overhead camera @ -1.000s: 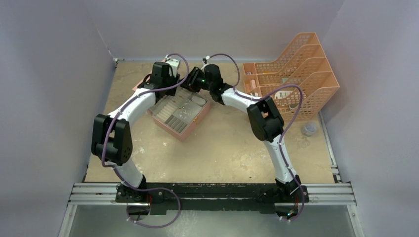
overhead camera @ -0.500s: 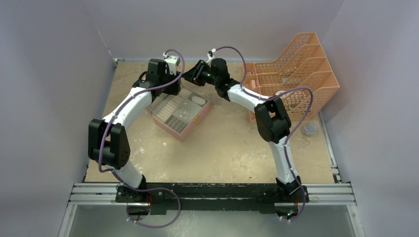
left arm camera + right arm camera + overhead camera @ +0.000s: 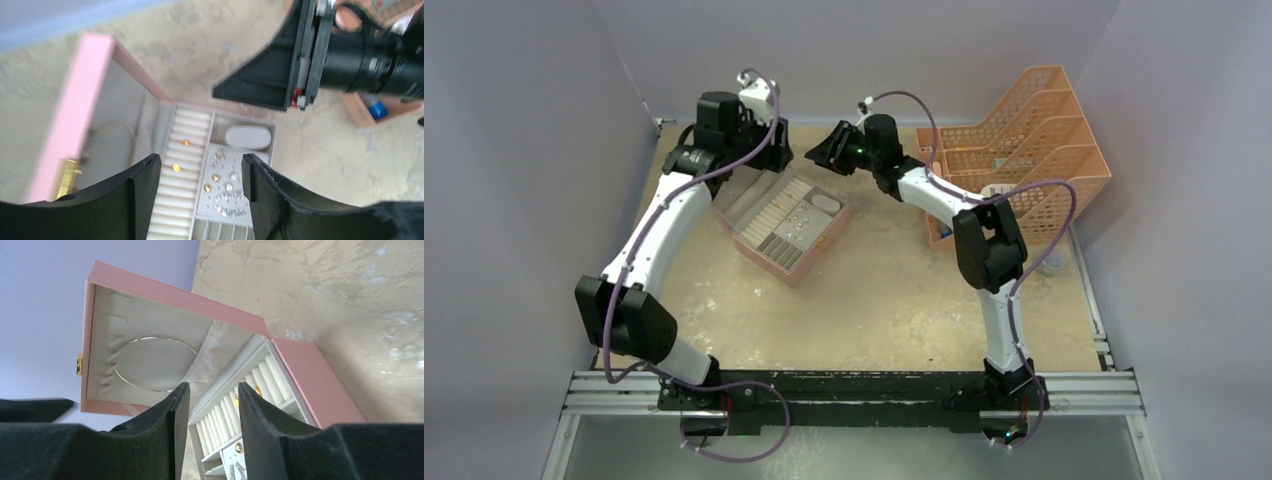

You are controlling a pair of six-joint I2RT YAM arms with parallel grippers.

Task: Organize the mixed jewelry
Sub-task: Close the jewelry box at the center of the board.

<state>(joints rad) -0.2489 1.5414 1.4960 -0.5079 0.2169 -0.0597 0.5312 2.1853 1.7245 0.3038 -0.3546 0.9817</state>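
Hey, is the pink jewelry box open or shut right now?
Open. The lid of the pink box stands raised, showing the wire hoop on its inner face, and the ring rolls below lie exposed.

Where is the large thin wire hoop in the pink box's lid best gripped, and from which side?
Probably on the free arc of the large thin silvery wire hoop, away from the row of small pale tabs beside its other side. Come face-on to the open pink lid, jaws straddling the wire: it lies flat against that lid, so an edge-on pinch looks hard.
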